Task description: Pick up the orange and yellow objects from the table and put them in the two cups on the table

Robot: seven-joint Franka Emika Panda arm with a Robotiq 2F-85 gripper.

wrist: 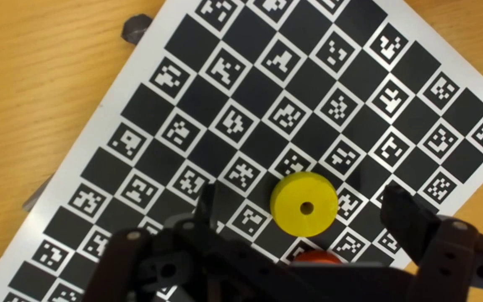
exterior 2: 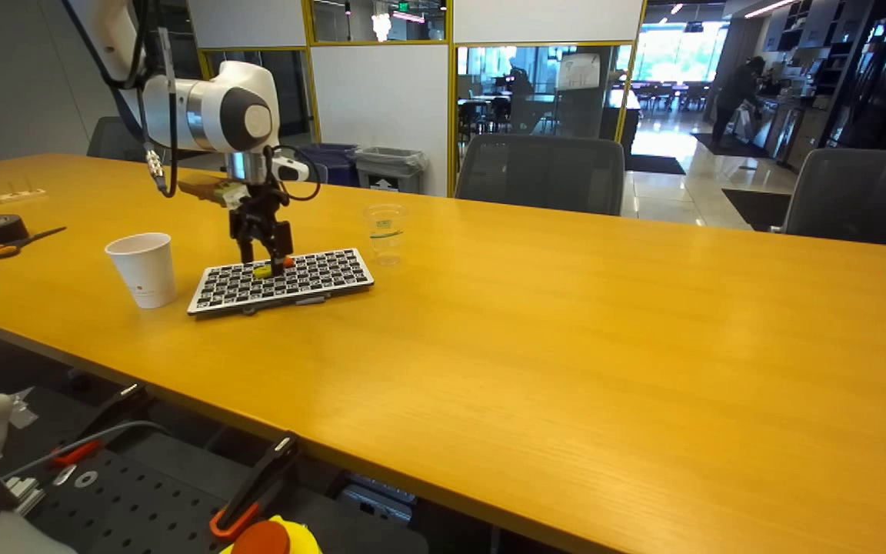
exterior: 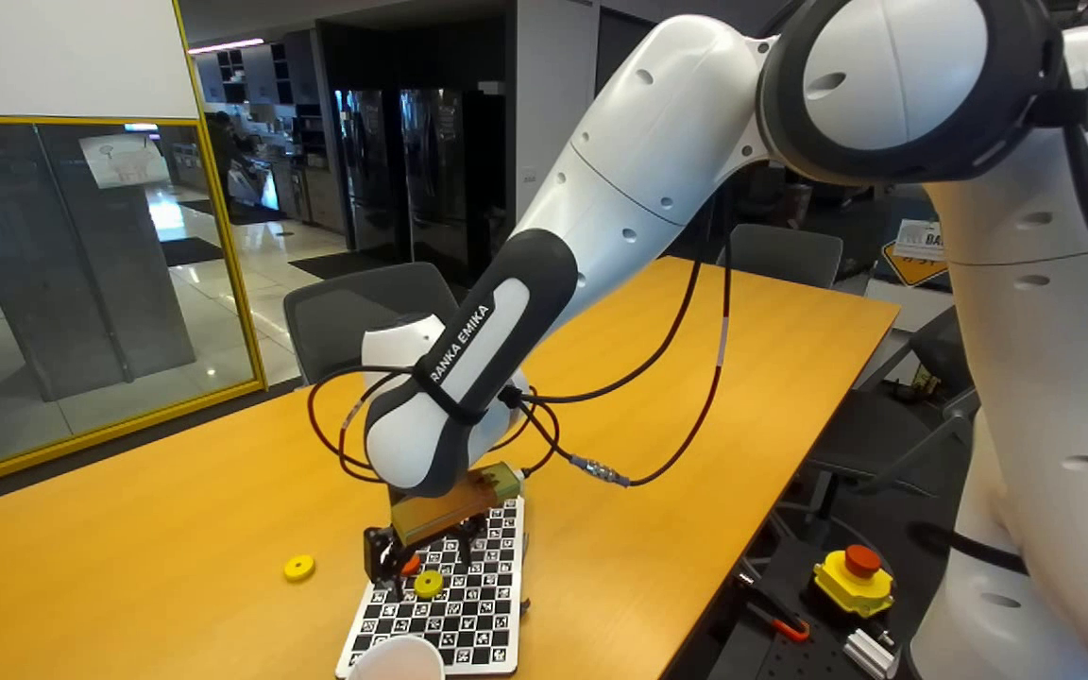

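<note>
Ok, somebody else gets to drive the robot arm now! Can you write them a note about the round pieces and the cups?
Jaws: open, one on each side of a yellow piece in the wrist view, holding nothing.
Pieces: that one and an orange piece lie on the checkered board; a second yellow piece lies on the table.
Cups: the white cup and clear cup stand near opposite ends of the board.
Done: no piece shows in the clear cup; the white cup's bottom is hidden.
Left: these three pieces need to go in the cups.
</note>
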